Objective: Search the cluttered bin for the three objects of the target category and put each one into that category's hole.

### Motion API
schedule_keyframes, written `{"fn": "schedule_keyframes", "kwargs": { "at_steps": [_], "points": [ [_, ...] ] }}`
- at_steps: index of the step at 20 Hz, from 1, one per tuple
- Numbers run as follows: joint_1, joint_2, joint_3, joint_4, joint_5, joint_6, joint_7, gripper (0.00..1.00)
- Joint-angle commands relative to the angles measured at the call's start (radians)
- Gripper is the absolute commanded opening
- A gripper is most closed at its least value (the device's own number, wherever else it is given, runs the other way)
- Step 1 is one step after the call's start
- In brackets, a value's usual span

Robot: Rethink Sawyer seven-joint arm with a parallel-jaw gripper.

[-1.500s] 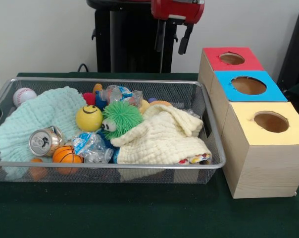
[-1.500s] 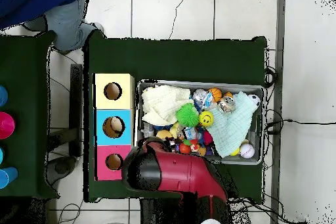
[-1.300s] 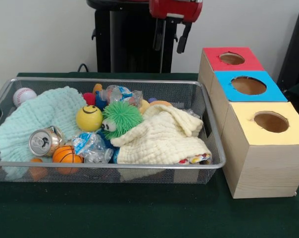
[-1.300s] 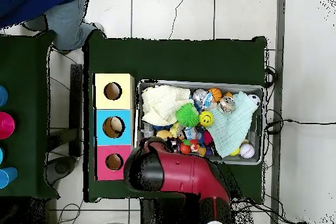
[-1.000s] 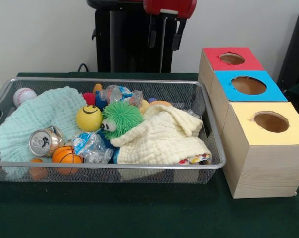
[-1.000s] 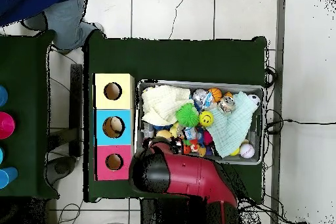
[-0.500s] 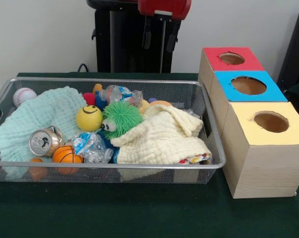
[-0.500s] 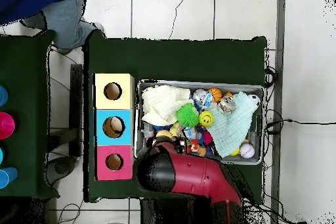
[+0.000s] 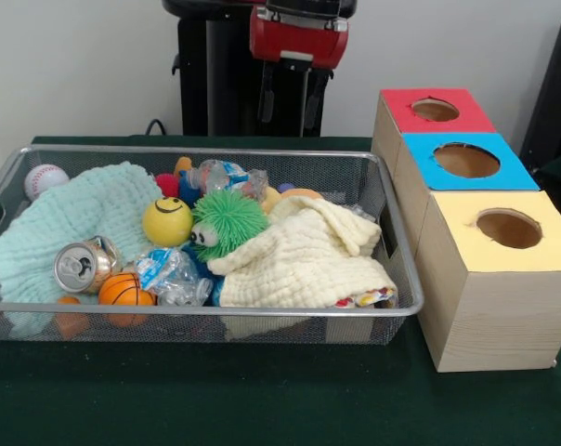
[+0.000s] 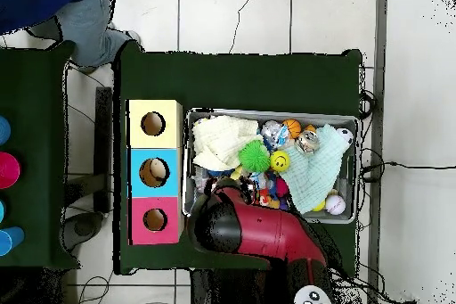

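Gripper (image 9: 287,110), fingers parted and empty, hangs above the basket's (image 9: 397,243) far rim, with one crushed bottle (image 9: 227,177) just below it and another (image 9: 172,275) inside by the near rim.

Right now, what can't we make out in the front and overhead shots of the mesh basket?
- Third crushed clear plastic bottle: only two show, one near, one far; the pale yellow cloth or mint cloth may cover it.
- Silver wire-mesh basket, robot-side strip: overhead, hidden by the red arm.
- Gripper: overhead, hidden beneath the arm.
- Hole contents: too dark in both views.
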Motion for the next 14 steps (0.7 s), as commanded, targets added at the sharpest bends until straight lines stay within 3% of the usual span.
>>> {"fn": "schedule_keyframes", "kwargs": {
  "at_steps": [1, 7, 14],
  "points": [
    [-0.016, 0.085, 0.048, -0.063, -0.059, -0.027, 0.081, 1.0],
    [-0.026, 0.144, 0.031, -0.093, -0.08, -0.08, 0.082, 1.0],
    [0.021, 0.214, -0.065, -0.137, -0.112, -0.131, 0.122, 1.0]
  ]
}}
